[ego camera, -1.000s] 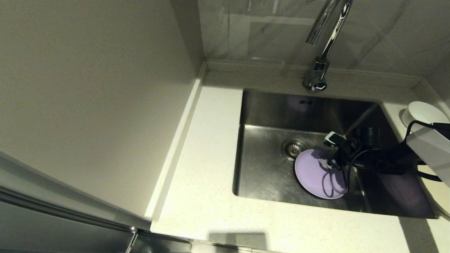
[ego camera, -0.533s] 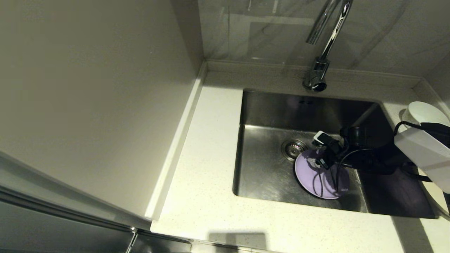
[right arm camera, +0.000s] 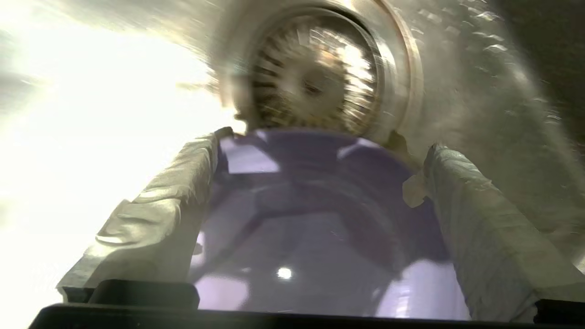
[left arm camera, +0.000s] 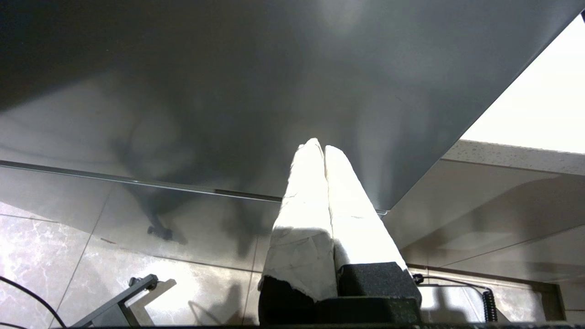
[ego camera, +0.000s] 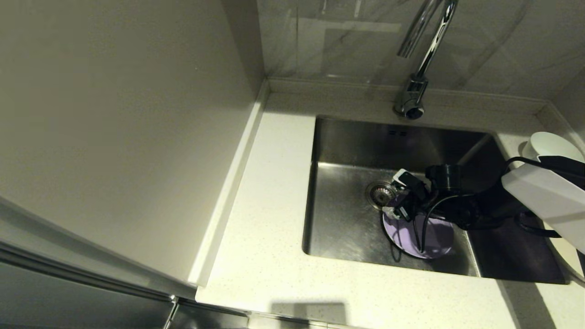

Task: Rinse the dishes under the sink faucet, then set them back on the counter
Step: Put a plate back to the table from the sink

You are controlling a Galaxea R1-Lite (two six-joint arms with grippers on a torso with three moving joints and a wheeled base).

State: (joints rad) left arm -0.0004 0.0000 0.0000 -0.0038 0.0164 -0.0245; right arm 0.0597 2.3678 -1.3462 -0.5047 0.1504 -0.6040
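Both fingers of my right gripper (ego camera: 394, 201) stand spread over the purple plate (ego camera: 429, 237) beside the drain (ego camera: 379, 193); left gripper (left arm camera: 320, 151) clenched, parked.

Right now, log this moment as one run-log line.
right gripper: open, over purple plate | plate: flat in sink, beside drain | left gripper: shut, parked | white bowl: on counter

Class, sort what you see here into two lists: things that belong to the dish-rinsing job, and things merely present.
Belonging to the job:
purple plate
white bowl
cream plate
sink
faucet
counter
right gripper, open over the purple plate

Merely present:
left gripper, parked, shut
cabinet panel
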